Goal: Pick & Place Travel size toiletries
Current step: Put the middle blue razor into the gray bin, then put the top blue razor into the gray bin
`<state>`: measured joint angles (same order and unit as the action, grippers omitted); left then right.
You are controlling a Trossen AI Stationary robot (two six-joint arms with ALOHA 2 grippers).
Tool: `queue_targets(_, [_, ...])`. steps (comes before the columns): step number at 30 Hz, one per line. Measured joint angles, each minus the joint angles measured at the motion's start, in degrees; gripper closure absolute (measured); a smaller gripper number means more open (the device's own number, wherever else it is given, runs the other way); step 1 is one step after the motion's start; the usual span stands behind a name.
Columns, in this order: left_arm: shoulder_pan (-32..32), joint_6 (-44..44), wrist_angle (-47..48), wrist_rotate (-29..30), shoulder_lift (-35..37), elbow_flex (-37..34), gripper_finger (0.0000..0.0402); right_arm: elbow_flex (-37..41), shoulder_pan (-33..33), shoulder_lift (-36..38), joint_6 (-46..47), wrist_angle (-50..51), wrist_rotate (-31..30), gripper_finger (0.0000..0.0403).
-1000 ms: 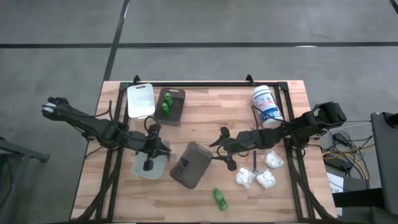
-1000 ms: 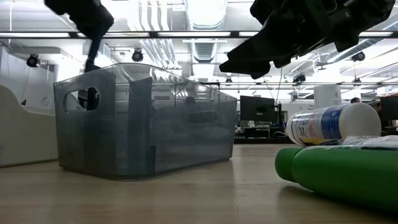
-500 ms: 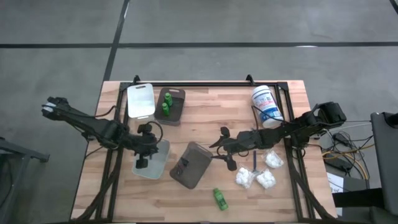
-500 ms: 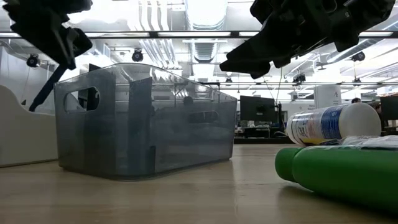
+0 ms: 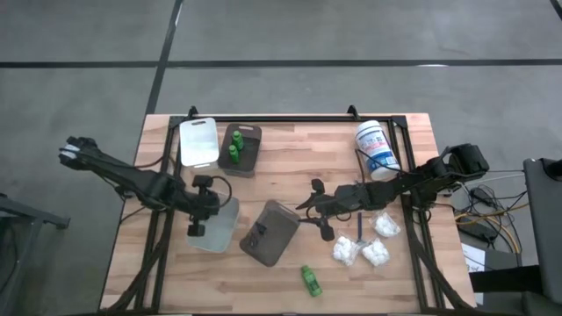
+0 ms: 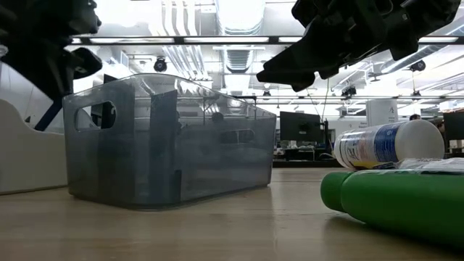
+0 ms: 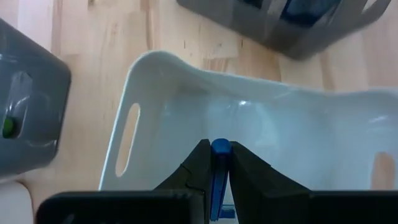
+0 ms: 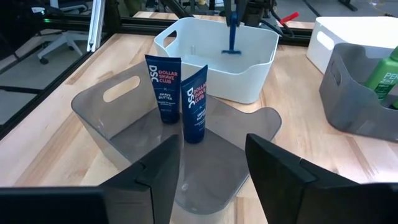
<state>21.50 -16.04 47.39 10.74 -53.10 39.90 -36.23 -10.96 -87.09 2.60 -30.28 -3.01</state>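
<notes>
In the left wrist view, the left gripper (image 7: 216, 163) pinches a blue stick (image 7: 218, 177).

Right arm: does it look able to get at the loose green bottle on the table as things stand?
Probably yes. The right end effector is open and empty beside the grey bin, and the green bottle lies alone on bare wood just beyond it, with nothing over it; the white packets sit off to its side.

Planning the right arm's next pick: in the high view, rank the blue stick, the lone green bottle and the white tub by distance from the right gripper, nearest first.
From the right gripper:
1. Blue stick, just beside it, toward the packets.
2. Green bottle, at the table's front edge.
3. White tub, back right corner.
</notes>
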Motion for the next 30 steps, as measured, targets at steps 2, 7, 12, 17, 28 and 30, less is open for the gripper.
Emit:
queue_targets(2, [0.0,1.6,-0.3,0.0,0.0,-1.0,0.0362,0.0,0.0,0.0,0.0,0.0,0.0,0.0234])
queue_targets(7, [0.0,2.5,-2.6,0.3,0.0,-2.4,0.0362,0.0,0.0,0.0,-0.2,0.0,0.0,0.0247])
queue_targets(12, [0.0,3.4,-3.3,0.4,-0.1,-2.7,0.0362,0.0,0.0,0.0,-0.3,0.0,0.0,0.0262])
queue_targets(17, [0.0,3.7,-3.3,0.8,-0.5,-2.7,0.0359,0.0,0.0,0.0,-0.3,0.0,0.0,0.0279])
queue_targets(28, [0.0,5.0,-3.3,4.7,-1.8,-2.7,0.0303,0.0,0.0,0.0,-0.3,0.0,0.0,0.0317])
queue_targets(30, [0.0,5.0,-3.4,4.8,-2.2,-2.7,0.0295,0.0,0.0,0.0,-0.3,0.0,0.0,0.0325])
